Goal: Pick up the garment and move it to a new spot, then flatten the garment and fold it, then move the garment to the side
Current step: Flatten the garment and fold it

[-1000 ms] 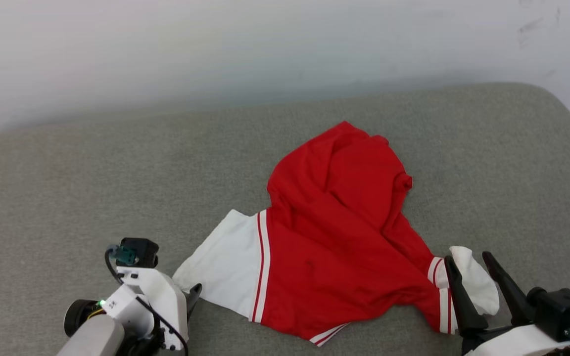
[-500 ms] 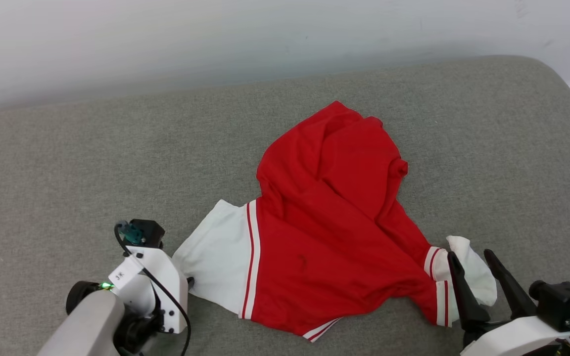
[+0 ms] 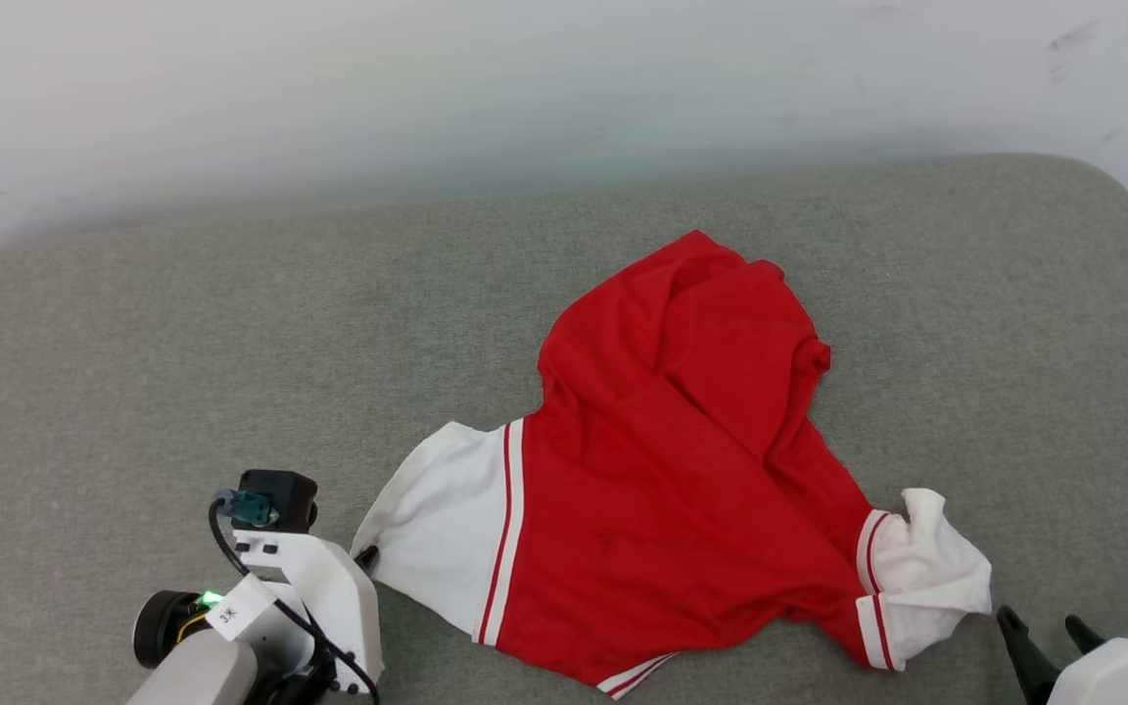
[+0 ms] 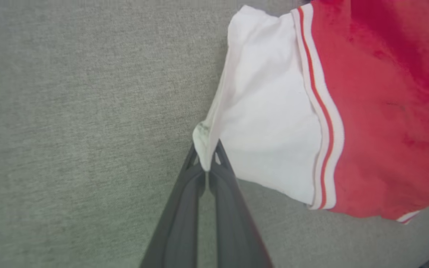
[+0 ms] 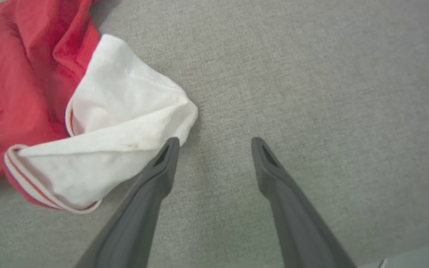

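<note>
Garment (image 3: pixel 681 490) rumpled on grey cushion (image 3: pixel 182 343), left gripper (image 4: pixel 207 156) pinching the white sleeve (image 4: pixel 266 123) corner – right gripper (image 5: pixel 215 140) spread wide – just beside the other sleeve (image 5: pixel 125 123).

garment (image 3: pixel 681 490) on the cushion (image 3: pixel 231 343), right of centre; wall (image 3: pixel 427 98) behind the cushion. Body bunched toward the wall, left sleeve (image 3: pixel 446 539) and right sleeve (image 3: pixel 926 578) spread on the near side. Left pincer (image 4: pixel 207 158) at near left, tips clamped on the left sleeve's outer corner. Right pincer (image 5: pixel 214 143) at near right, just right of the right sleeve, jaws straddling bare cushion, inner finger at the sleeve's edge.
</note>
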